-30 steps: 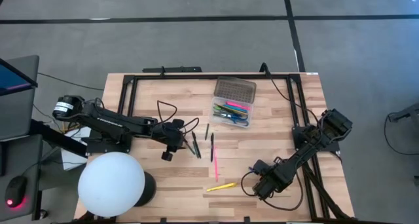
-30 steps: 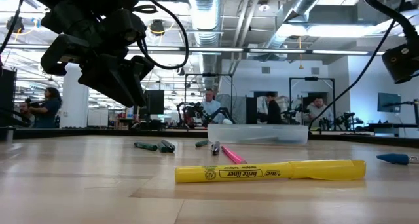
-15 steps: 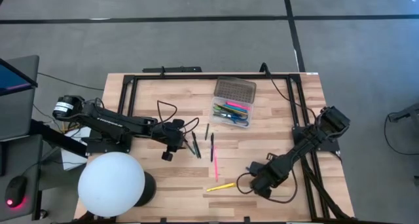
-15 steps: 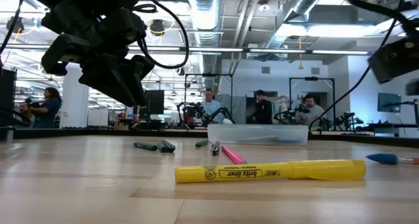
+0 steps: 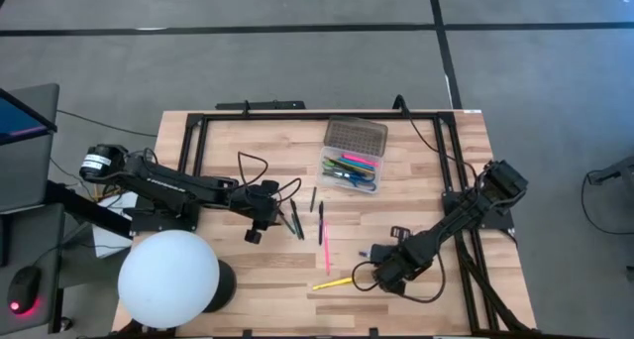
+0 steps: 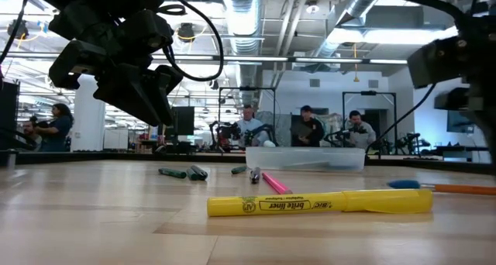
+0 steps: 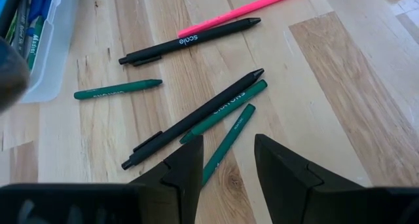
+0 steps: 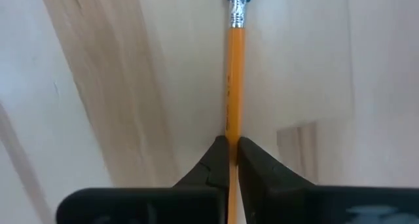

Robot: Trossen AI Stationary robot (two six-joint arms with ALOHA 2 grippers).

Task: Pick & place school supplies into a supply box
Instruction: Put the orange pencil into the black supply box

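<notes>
The right gripper is clamped on a thin orange wood-cased pencil with a metal ferrule and blue eraser tip, the two dark fingers pressed together on the shaft some way back from the eraser; in the high view this gripper sits low over the near right part of the pale wooden slatted bench, just right of a yellow highlighter marker. The pencil is light, stiff and slender, with a smooth lacquered barrel, so it is likely to pivot or slide between the pads unless it is pinched near mid-length, square to its axis; the present hold, judged from the right wrist view, looks centred across the shaft. The small translucent plastic supply box with its greyish-brown dotted lid laid open stands at the far middle of the bench, well apart from the pencil, already holding pink, blue and green pens. The left gripper has its fingers apart and hovers above a loose cluster left of centre: two black pens, three dark green pens and a pink pen. These too are light and rigid, but they lie touching or crossing, so a hold on a free mid-section of one pen seems best, to avoid dragging its neighbours.
</notes>
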